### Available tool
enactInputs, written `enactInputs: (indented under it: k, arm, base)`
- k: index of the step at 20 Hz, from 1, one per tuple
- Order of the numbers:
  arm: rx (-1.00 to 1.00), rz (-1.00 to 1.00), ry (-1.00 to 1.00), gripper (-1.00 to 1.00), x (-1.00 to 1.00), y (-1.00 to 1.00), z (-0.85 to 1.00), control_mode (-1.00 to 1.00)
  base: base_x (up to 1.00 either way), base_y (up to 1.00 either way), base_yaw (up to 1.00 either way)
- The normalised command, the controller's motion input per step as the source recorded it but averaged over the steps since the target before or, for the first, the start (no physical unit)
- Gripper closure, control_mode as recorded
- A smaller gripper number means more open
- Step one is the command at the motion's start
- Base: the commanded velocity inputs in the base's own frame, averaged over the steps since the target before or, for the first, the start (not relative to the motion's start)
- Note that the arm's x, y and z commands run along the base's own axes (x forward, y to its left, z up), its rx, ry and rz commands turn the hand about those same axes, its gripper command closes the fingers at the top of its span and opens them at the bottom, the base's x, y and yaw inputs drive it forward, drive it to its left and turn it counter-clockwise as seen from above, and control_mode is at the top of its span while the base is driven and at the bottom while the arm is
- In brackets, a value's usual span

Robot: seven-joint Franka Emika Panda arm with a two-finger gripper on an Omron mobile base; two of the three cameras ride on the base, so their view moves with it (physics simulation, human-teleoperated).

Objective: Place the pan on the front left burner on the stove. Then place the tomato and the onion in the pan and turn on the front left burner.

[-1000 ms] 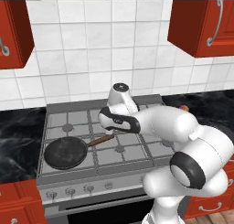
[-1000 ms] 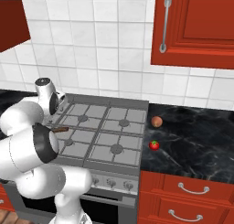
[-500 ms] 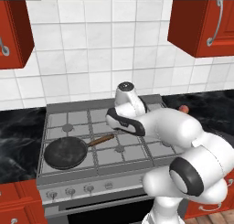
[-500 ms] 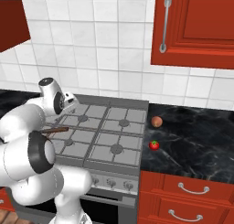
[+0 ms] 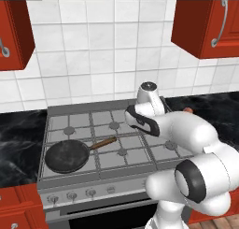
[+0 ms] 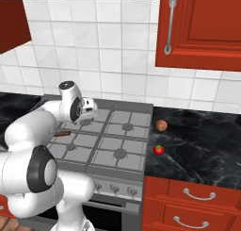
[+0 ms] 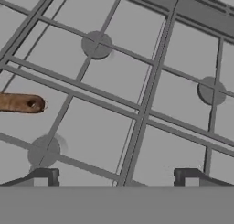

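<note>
The black pan (image 5: 65,156) rests on the front left grate of the stove (image 5: 84,120), hiding the front left burner beneath it. Its wooden handle (image 5: 102,143) points right and back. In the hand view my gripper (image 7: 115,176) hangs open over the middle grates, nothing between its fingertips (image 7: 43,175); the handle's end (image 7: 23,103) lies apart from it at the left. My wrist (image 5: 142,120) hovers right of the handle. The red tomato (image 6: 159,150) and the orange-brown onion (image 6: 161,125) sit on the dark counter right of the stove (image 6: 122,145).
Small round knobs (image 5: 70,195) line the stove's front panel. Smaller burner caps (image 7: 97,44) show under the grates. Red cabinets (image 6: 202,27) hang above the counter, and a tiled wall stands behind. Red drawers (image 6: 193,197) sit below the counter.
My arm has swung right and slightly back, away from the pan handle toward the middle of the stove. The pan stays put and the gripper stays open.
</note>
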Motion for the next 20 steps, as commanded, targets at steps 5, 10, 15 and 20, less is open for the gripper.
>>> enactInputs:
  k: [5, 10, 15, 20]
  arm:
    - [0.16, -0.27, 0.00, -1.00, 0.00, -0.85, 0.00, -1.00]
    - [0.14, -0.27, 0.00, -1.00, 0.03, -0.74, 0.00, -1.00]
    - [0.10, -0.27, -0.07, -1.00, 0.04, -0.56, 0.00, -1.00]
    - [0.08, -0.23, -0.13, -1.00, 0.06, -0.38, 0.00, -1.00]
  base:
    - [0.00, 0.00, 0.00]
    - [0.00, 0.00, 0.00]
    - [0.00, 0.00, 0.00]
    - [0.00, 0.00, 0.00]
